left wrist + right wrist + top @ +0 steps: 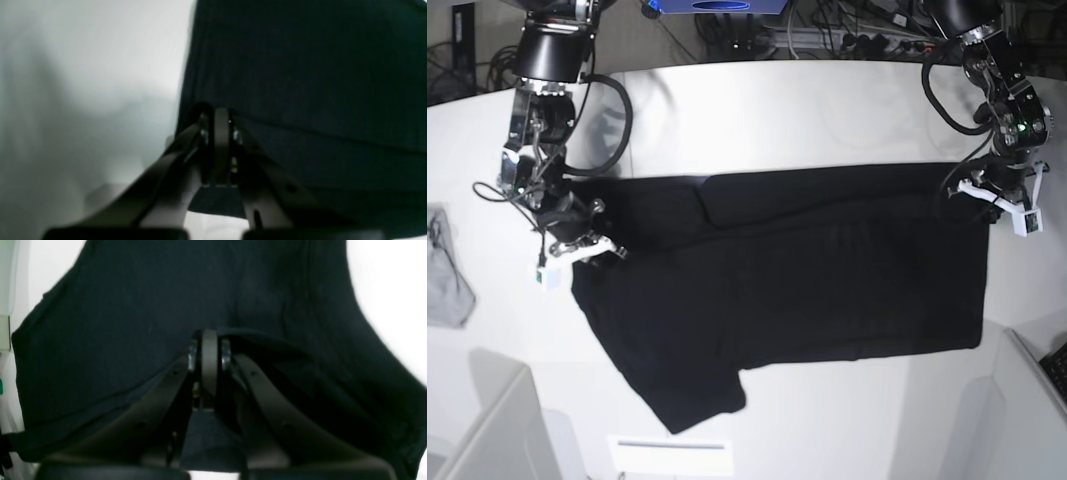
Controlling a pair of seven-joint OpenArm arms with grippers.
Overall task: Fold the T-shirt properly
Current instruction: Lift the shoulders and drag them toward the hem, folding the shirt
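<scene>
Grippers: left gripper (220, 115) and right gripper (209, 336) clamp shirt edges.
T-shirt (797, 270): soft, limp, light; hold hems or corners.

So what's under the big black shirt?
The white table shows all around the T-shirt, so the shirt lies on it. Anything else beneath is covered by the cloth and can't be seen.

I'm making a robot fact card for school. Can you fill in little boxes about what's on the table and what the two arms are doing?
main thing: black T-shirt, spread on the white table, print not showing
left gripper: jaws shut on the T-shirt's edge
right gripper: jaws shut on the T-shirt's opposite edge
sleeve: one sticks out toward the front edge
other thing: small grey cloth beside the right arm, untouched
fold: not finished
</scene>
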